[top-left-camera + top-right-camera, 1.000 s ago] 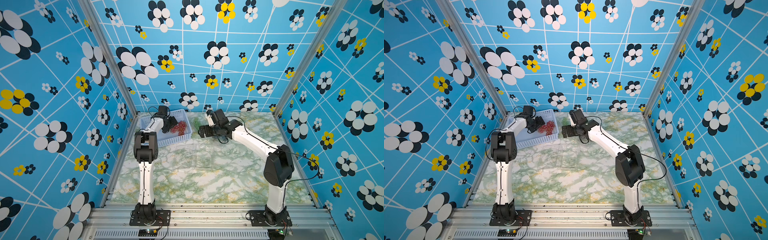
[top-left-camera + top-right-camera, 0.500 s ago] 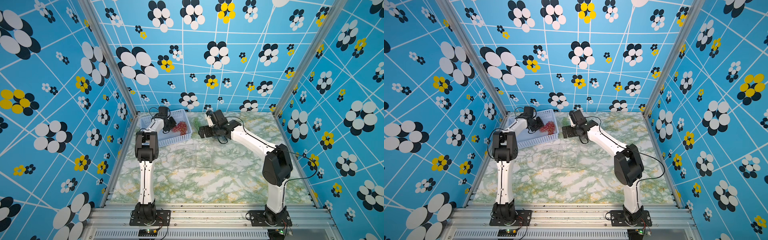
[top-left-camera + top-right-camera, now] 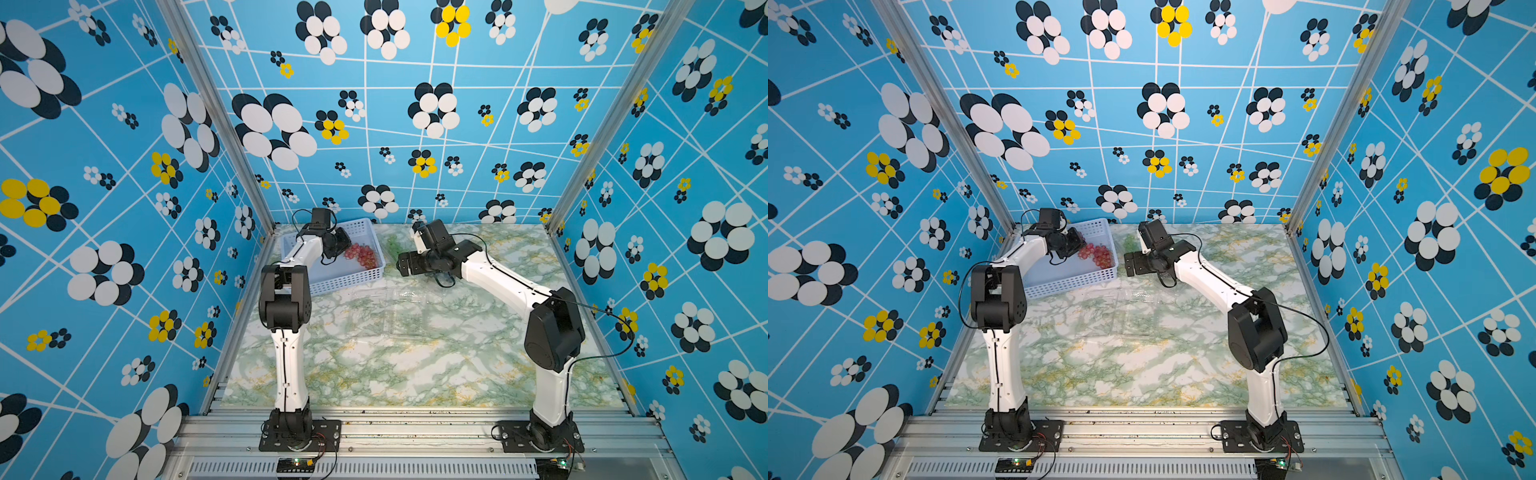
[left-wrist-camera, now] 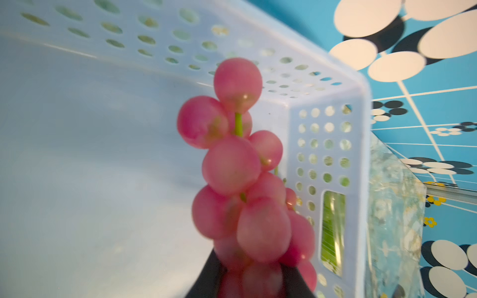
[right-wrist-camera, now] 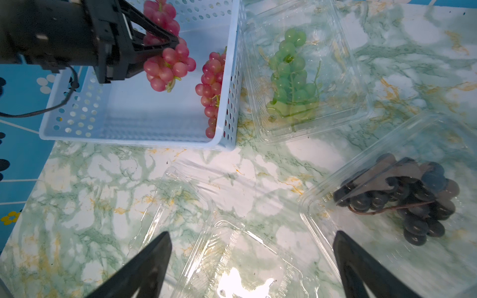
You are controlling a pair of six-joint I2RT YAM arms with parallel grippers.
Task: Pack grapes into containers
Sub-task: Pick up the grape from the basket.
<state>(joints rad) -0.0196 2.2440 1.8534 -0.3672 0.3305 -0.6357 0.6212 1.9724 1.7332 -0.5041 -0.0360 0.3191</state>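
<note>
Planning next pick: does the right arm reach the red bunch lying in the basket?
Probably yes: right gripper open, lying bunch uncovered along the basket wall nearest it; left gripper holds another bunch nearby.

The table (image 3: 415, 365) is a green-and-white marble-look top. Way back in the left corner a pale blue holey basket (image 3: 353, 279) sits flat on it. Just beside the basket, on the side facing mid-table, there's a clear plastic box (image 5: 348, 85). A second clear box (image 5: 320, 219) sits near that one. A third opened-out box (image 5: 240, 247) lies flat around the middle.
</note>
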